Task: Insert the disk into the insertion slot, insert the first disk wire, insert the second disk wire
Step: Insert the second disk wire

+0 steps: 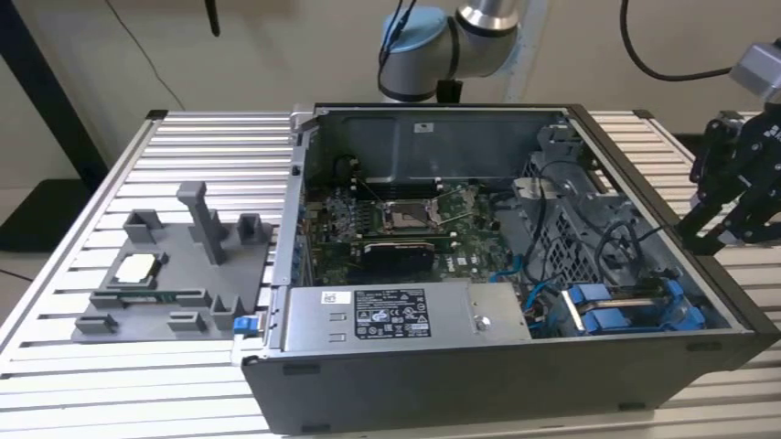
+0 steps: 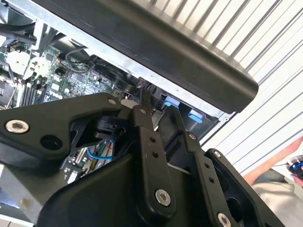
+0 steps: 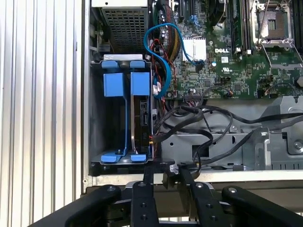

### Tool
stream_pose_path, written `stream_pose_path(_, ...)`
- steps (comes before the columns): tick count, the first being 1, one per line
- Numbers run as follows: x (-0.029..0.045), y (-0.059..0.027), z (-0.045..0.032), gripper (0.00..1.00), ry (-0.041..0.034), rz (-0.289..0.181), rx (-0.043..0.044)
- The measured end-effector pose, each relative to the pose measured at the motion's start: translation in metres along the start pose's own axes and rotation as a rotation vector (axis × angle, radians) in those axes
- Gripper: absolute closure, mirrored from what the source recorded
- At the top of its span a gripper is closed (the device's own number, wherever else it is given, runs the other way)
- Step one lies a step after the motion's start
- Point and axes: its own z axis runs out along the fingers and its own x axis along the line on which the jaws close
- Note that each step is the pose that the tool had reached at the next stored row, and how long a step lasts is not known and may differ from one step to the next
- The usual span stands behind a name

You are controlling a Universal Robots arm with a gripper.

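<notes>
Exterior view, case: the open computer case lies on the slatted table, motherboard facing up.
Exterior view, disk: the disk stands on edge in its blue carrier, already seated in the drive bay at the case corner nearest the exterior view's right, beside the grey power supply.
Exterior view, gripper: the gripper hangs just outside the case wall on the exterior view's right, above the table's edge and holding nothing.
Exterior view, other: a grey parts fixture sits on the table well apart from the case, toward the exterior view's left.
First wrist view, disk: the disk sits between blue carrier rails, its connector end turned to the black cables; a blue data cable loops nearby.
First wrist view, jaws: the fingers stand slightly apart, empty, over the case rim.
Second wrist view, gripper: the gripper points at the case's blue bay tabs, still empty.
Judgement, step: the disk looks inserted; one wire appears plugged in, the other still loose.
Judgement, doing it well: grasp a plug by its body, square it to the disk's connector, and press straight without snagging neighbouring cables.
</notes>
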Motion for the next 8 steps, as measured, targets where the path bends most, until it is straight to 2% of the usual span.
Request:
stream_pose_path(2,0.0,0.0,0.0,0.67,0.0001,0.0,0.0)
stream_pose_path(3,0.0,-0.0001,0.0,0.74,0.0,0.0,0.0)
stream_pose_path(4,0.0,-0.0001,0.0,0.74,0.0,0.0,0.0)
stream_pose_path(6,0.0,-0.0001,0.0,0.84,0.0,0.0,0.0)
stream_pose_path(8,0.0,-0.0001,0.0,0.84,0.0,0.0,0.0)
